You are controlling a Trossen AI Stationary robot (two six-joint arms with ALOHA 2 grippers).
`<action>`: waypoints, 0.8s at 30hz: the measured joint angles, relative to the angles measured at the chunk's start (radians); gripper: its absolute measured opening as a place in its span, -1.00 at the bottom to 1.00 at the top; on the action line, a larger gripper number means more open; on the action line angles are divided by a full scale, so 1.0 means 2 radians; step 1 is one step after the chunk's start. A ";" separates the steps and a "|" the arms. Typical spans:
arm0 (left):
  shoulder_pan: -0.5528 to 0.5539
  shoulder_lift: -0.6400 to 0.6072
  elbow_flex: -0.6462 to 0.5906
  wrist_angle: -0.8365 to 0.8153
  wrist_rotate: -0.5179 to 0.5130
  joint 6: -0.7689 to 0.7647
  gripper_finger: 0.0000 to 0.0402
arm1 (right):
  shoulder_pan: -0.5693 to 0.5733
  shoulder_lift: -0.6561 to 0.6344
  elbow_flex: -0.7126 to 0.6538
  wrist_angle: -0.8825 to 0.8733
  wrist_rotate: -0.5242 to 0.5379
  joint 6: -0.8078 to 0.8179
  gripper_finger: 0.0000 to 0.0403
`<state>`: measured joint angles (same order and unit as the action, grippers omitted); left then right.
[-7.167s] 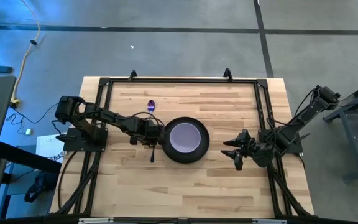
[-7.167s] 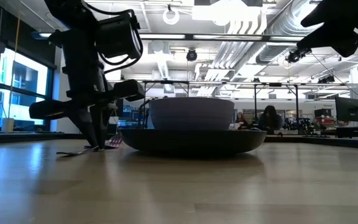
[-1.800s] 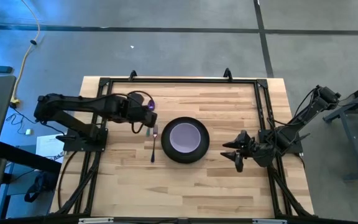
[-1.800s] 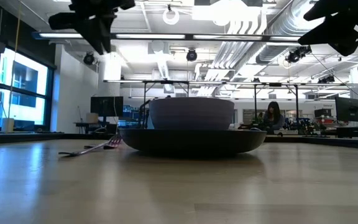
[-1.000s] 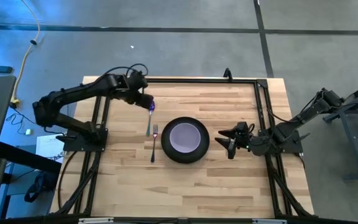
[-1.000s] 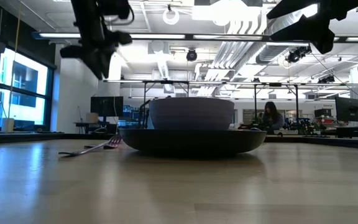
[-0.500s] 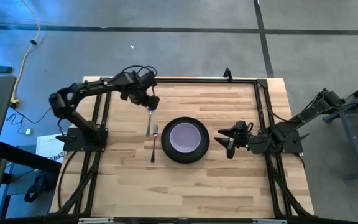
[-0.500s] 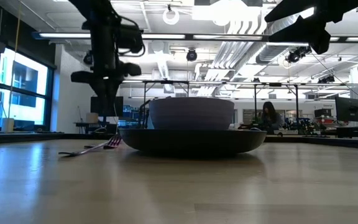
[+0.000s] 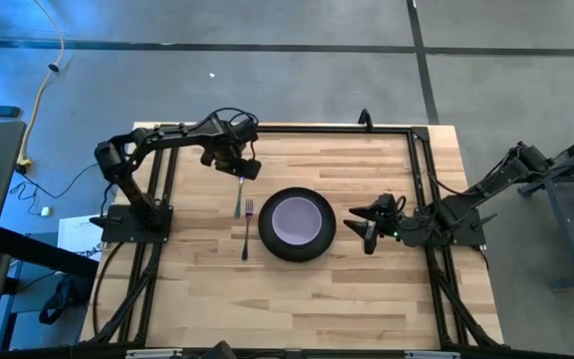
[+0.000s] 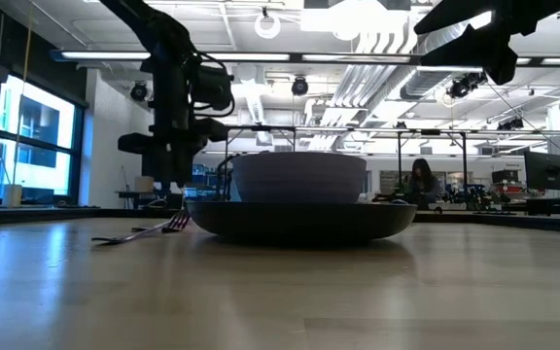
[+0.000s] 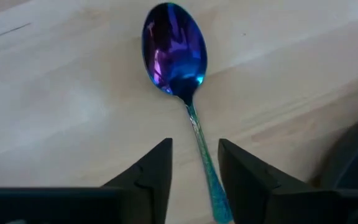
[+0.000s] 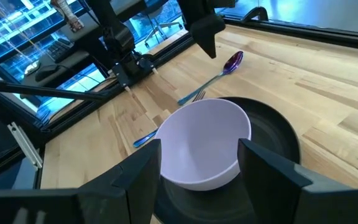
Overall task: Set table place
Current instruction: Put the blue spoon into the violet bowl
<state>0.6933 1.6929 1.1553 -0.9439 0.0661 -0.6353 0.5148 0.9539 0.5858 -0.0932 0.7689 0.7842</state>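
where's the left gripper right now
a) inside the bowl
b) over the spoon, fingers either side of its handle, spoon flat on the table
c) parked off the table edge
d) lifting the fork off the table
b: in the left wrist view the left gripper has its open fingers either side of the handle of the spoon, which lies flat on the table; the fork lies untouched beside the plate.
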 joint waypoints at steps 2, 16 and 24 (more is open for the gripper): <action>0.000 0.001 0.000 0.000 -0.002 0.000 -0.34 | 0.000 0.000 0.000 0.000 0.000 0.000 0.01; -0.011 0.037 0.000 0.013 0.006 -0.020 -0.09 | 0.000 0.000 0.000 0.000 0.000 -0.004 0.01; -0.011 0.057 0.000 0.018 0.014 -0.031 -0.19 | 0.000 0.000 0.000 -0.002 0.000 -0.004 0.01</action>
<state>0.6716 1.8079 1.1561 -0.9071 0.0948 -0.6967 0.5152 0.9539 0.5854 -0.0971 0.7696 0.7769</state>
